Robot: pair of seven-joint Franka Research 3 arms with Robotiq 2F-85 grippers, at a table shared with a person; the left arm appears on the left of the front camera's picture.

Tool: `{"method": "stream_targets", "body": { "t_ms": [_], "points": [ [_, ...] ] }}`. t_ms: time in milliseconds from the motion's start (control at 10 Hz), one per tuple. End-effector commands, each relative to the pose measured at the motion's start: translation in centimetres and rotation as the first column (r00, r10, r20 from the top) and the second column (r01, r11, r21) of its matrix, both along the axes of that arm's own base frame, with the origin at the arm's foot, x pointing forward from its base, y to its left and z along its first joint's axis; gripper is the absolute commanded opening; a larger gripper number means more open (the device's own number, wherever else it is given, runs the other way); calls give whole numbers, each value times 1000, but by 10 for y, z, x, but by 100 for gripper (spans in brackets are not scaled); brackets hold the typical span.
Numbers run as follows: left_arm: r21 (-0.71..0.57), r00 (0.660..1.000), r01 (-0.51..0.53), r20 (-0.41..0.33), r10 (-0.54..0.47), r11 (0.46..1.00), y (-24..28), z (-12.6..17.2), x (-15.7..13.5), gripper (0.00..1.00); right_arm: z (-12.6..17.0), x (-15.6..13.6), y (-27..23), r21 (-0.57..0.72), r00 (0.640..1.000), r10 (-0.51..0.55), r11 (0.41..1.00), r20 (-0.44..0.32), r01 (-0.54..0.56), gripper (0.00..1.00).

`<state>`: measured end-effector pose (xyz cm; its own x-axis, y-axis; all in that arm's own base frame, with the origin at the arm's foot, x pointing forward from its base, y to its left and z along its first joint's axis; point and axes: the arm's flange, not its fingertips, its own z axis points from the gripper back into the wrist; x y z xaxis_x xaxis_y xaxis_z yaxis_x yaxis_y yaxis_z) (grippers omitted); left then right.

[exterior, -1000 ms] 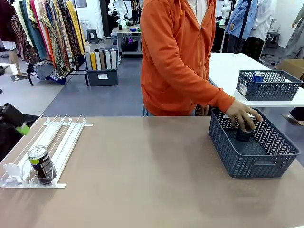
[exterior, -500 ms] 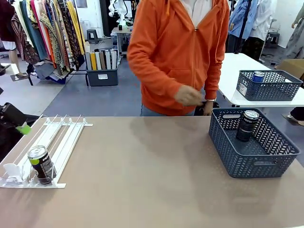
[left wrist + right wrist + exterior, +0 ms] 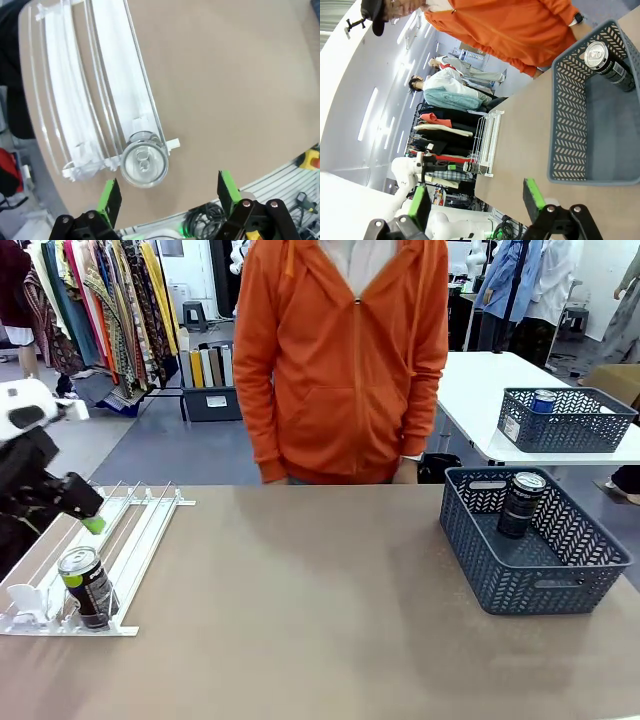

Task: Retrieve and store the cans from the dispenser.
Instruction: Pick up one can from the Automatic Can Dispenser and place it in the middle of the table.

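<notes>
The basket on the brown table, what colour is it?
The basket is dark blue-grey, with a zigzag lattice pattern in its walls. The front view shows it best.

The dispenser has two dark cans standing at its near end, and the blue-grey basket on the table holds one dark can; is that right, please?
Not quite: the dispenser has only one dark can standing at its near end. The left wrist view shows it from above, alone against the stops. The basket on the table does hold one stored can.

Left tool (image 3: 168,192) pointing down, jaws wide apart, right tool (image 3: 476,197) likewise spread
</notes>
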<state>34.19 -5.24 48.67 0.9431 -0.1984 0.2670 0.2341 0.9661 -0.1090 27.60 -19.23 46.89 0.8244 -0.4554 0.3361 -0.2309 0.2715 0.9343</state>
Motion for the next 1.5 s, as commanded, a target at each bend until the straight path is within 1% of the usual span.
{"method": "stream_targets", "body": {
  "t_ms": [0,100,200,300,400,500,600,700,900,1200,1300,1400],
  "points": [
    [24,998,-42,-49,43,999,-8,-43,-8,100,5,3,1,26,1000,-11,1000,15,10,100],
    [52,994,-68,-78,72,996,-8,-56,-4,100,5,3,1,26,1000,-11,1000,15,10,100],
    [82,988,-117,-89,124,990,-4,-67,-1,100,5,3,1,26,1000,-11,1000,15,10,100],
    [101,984,-150,-85,159,983,2,-73,-2,100,5,3,1,26,1000,-11,1000,15,10,100],
    [106,983,-158,-81,167,982,7,-76,-3,100,5,3,1,26,1000,-11,1000,15,10,100],
    [110,983,-150,-88,160,983,9,-79,-4,100,5,3,1,26,1000,-11,1000,15,10,100],
    [80,990,-96,-98,104,992,8,-82,-6,100,5,3,1,26,1000,-11,1000,15,10,100],
    [68,993,-83,-80,88,994,8,-81,-9,100,5,3,1,26,1000,-11,1000,15,10,100],
    [48,997,-61,-50,64,997,9,-74,-12,100,5,3,1,26,1000,-11,1000,15,10,100],
    [39,996,-63,63,60,997,16,-40,-38,100,5,3,1,26,1000,-11,1000,15,10,100],
    [46,995,-63,80,59,997,17,-34,-42,100,5,3,1,26,1000,-11,1000,15,10,100],
    [48,995,-66,78,62,997,17,-34,-42,100,5,3,1,26,1000,-11,1000,15,10,100]
  ]
}}
